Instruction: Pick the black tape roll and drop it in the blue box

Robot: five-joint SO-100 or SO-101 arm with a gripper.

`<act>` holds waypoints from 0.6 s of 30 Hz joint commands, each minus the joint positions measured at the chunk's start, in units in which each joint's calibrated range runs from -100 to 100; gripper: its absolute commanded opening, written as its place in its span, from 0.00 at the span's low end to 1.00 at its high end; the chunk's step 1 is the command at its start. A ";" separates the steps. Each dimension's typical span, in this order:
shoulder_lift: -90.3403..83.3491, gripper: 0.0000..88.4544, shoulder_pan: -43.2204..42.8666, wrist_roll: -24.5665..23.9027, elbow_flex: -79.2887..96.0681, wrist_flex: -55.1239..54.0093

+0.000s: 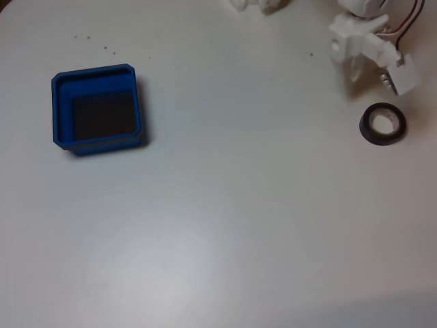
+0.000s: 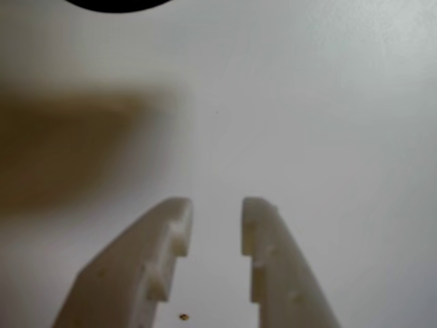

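Task barely begun: the black tape roll [image 1: 383,124] lies flat on the table [image 1: 239,225] at the right of the fixed view, just below my gripper [image 2: 215,205], whose fingers stand slightly apart, holding nothing. The blue box [image 1: 63,109], far left, holds nothing.

No readable text, labels, brands or numbers anywhere, not on the blue box [image 1: 97,140] nor the black tape roll [image 1: 383,124].

The blue box [image 1: 99,74] is looking like smooth plastic, the white claw [image 2: 215,205] matt plastic, the pale worktop [image 1: 239,205] perhaps faintly glossy.
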 commanded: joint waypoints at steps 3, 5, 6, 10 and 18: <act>5.24 0.01 0.33 -1.84 -7.42 0.88; 7.33 0.01 0.14 -2.45 -8.50 0.88; 8.17 0.01 0.14 -2.89 -9.04 0.88; 10.59 0.01 0.33 -4.46 -12.18 0.88; 11.01 0.02 0.23 -9.11 -15.51 0.71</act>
